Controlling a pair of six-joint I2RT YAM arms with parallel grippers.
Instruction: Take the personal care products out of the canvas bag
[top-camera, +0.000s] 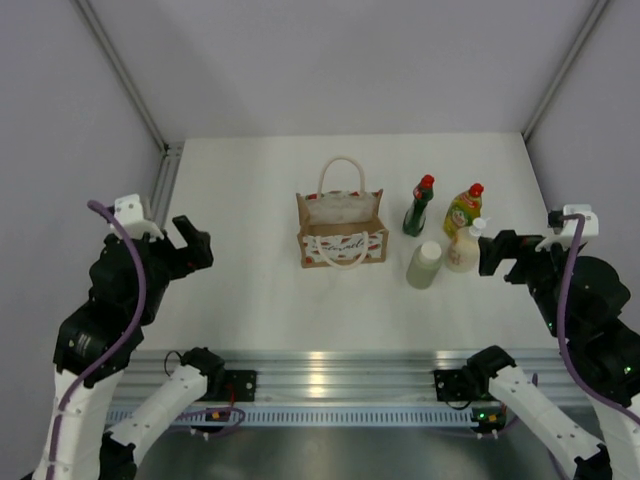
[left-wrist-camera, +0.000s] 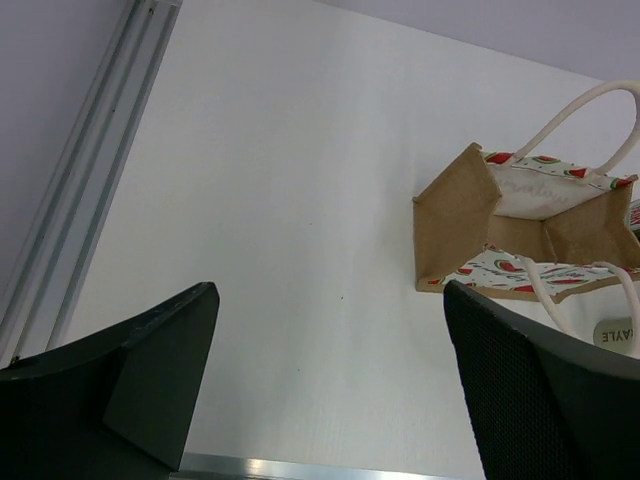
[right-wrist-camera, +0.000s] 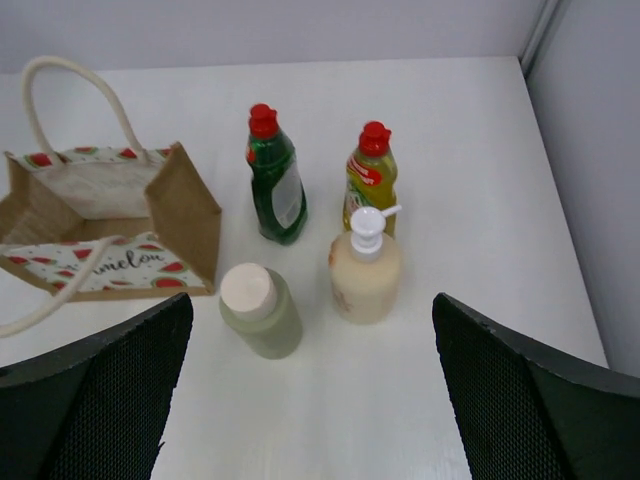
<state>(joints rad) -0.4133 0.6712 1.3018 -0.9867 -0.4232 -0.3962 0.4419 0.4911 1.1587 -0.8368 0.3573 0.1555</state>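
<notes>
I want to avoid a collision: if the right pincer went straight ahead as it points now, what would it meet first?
Probably the back wall, ahead of the open right pincer; the pincer points nearly level and would pass above the bottles.

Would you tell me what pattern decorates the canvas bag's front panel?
On the canvas bag, red-and-green watermelon slices on white; right wrist view shows it best.
</notes>
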